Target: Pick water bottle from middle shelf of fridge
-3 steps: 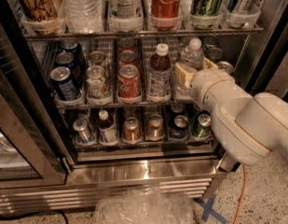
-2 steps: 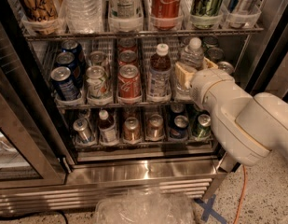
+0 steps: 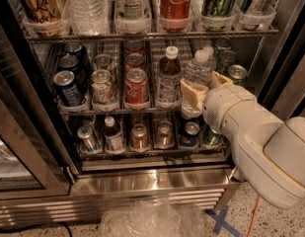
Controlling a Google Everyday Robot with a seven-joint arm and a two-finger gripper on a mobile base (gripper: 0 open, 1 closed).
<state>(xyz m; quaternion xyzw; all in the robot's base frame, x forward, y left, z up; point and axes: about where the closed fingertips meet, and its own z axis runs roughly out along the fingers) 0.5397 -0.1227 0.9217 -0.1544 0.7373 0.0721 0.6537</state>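
**Q:** Where is your gripper in this shot?

**A:** My gripper (image 3: 205, 89) is inside the fridge (image 3: 142, 179), toward the right end of the middle shelf (image 3: 117, 110). My cream-coloured arm (image 3: 260, 142) reaches in from the lower right.

**Q:** And the hand itself, wide or narrow?

**A:** Narrowed onto the water bottle (image 3: 197, 72). One broad pale finger (image 3: 192, 95) lies across the front of its lower half and the other shows just right of it. The bottle is between them, and both look to be touching it.

**Q:** Where is the bottle?

**A:** In my gripper, over the front edge of the middle shelf, at the fifth lane from the left. It is roughly upright, and its white cap rises clear above my fingers. Its lower end shows below my fingers, at about the level of the rack.

**Q:** What are its neighbours?

**A:** Just to its left is a white-capped bottle of brown drink (image 3: 168, 80), then a row of red cola cans (image 3: 136, 87). Blue cans (image 3: 68, 88) fill the far-left lane. Green cans (image 3: 236, 73) sit to the right of my hand.

**Q:** Anything outside the cooler?

**A:** Crumpled clear plastic (image 3: 152, 218) lies on the floor before the steel base. A blue tape cross (image 3: 222, 222) and an orange cable (image 3: 251, 218) are beside it.
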